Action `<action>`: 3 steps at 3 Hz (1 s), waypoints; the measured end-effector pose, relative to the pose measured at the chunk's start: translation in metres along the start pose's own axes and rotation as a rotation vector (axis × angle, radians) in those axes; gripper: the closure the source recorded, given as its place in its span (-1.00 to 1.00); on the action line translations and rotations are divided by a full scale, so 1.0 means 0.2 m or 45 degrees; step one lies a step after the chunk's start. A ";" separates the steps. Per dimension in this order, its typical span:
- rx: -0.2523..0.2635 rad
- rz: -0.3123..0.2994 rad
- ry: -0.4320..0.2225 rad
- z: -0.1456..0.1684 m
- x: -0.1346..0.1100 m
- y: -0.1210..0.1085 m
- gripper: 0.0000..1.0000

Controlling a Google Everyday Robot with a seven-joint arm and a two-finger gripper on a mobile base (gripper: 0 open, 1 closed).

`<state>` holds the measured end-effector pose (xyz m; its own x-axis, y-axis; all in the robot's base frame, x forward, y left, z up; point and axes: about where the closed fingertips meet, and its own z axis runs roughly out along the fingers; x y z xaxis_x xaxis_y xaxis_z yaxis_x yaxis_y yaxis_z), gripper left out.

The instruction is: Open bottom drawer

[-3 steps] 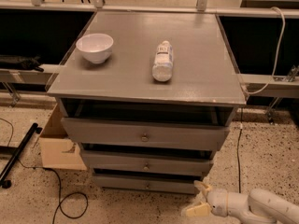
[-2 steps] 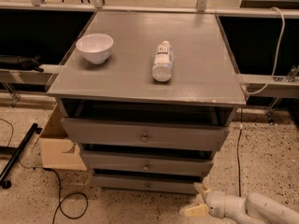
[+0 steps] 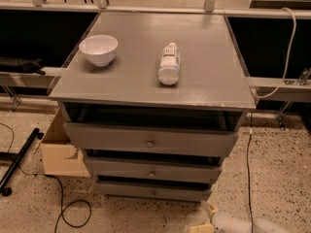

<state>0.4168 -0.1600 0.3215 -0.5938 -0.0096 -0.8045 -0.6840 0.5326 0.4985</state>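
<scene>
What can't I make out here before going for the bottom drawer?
- Camera view, bottom edge: partly cuts off the white robot hand and its arm, low on the floor right of the slim grey bottom drawer.
- Camera view: drawer interiors lie dark under the fronts above.
- Camera view: the bottom drawer's small round metal knob is too small to show its shape.
</scene>
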 end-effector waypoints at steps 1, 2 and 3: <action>0.021 0.016 0.013 0.07 0.00 -0.05 -1.00; 0.008 -0.025 0.045 0.24 -0.08 -0.05 -1.00; 0.007 -0.025 0.045 0.24 -0.08 -0.05 -1.00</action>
<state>0.4542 -0.1256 0.3143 -0.5949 -0.0501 -0.8022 -0.6933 0.5370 0.4806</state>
